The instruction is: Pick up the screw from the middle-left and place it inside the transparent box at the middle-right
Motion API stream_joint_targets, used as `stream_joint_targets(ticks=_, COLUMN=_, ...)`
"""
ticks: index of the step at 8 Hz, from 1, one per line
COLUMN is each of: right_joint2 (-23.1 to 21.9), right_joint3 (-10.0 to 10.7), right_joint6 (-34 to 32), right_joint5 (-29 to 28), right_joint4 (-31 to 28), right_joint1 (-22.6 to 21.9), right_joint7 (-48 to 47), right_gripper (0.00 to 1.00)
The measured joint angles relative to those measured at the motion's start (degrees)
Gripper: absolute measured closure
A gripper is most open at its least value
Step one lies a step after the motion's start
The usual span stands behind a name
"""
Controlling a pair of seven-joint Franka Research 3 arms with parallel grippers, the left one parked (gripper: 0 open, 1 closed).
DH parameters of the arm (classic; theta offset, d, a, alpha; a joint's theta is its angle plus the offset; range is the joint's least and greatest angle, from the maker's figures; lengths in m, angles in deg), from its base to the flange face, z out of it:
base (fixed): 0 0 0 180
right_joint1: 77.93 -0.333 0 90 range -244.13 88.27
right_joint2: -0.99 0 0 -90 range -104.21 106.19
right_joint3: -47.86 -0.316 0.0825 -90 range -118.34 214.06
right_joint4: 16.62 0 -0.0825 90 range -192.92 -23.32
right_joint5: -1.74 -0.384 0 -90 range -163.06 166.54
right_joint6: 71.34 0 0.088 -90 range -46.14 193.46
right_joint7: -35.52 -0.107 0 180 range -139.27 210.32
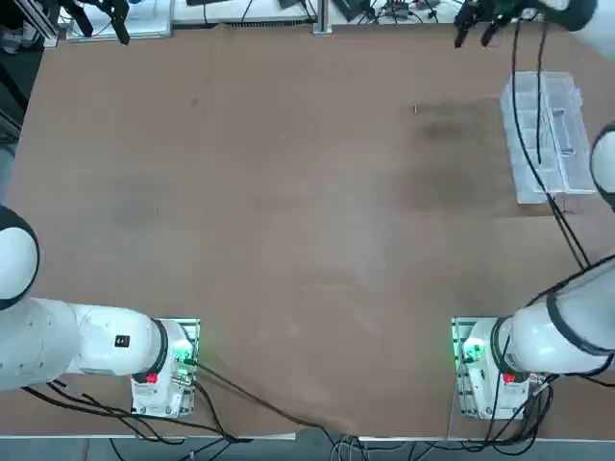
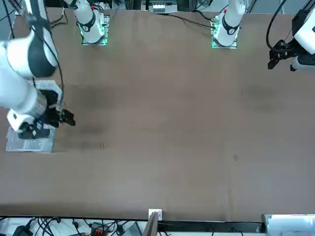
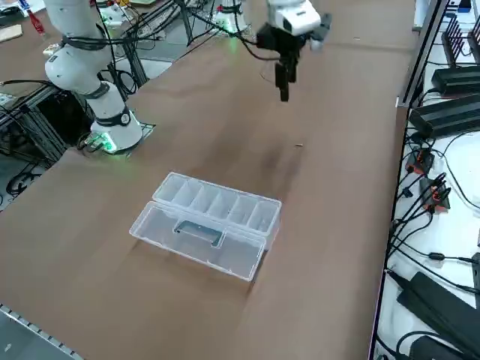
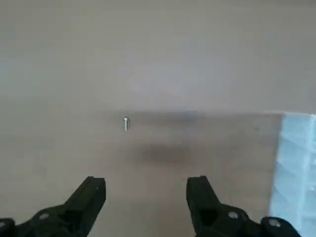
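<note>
Nearest to the arm bases, you have the close end of the transparent box (image 3: 240,251) on the right of the table (image 1: 288,288). Its lid (image 3: 161,225) is folded back flat on the side away from the screw, and its row of compartments (image 3: 216,201) is uncovered, so you shouldn't need to open anything before the drop.

Farther out, the screw (image 4: 126,123) lies on the bare tabletop, to the left of the box and well apart from it. It looks to be on its side.

Up above the table toward the far side is your right gripper (image 4: 147,182), jaws spread wide with nothing between them. From the wrist view, the screw is out beyond the tips and off their midline.

You look to be at the approach, with the pick itself yet to be made. Next, center the spread jaws over the screw, lower until the tips are just about at the tabletop, then close across its thin shank. Go gently: something that small could roll or slip from a poorly centered pinch.
</note>
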State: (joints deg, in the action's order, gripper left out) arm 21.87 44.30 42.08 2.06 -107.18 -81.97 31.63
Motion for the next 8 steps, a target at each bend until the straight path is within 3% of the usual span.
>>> stream_joint_targets(ticks=3, right_joint2=7.21, right_joint3=-0.1, right_joint6=3.52, right_joint5=6.06, right_joint4=1.02, right_joint1=-4.03, right_joint7=-1.09, right_gripper=0.0)
stream_joint_targets(ticks=8, right_joint2=17.65, right_joint3=0.22, right_joint6=11.07, right_joint5=6.45, right_joint4=6.21, right_joint1=-4.41, right_joint7=-5.1, right_gripper=0.03)
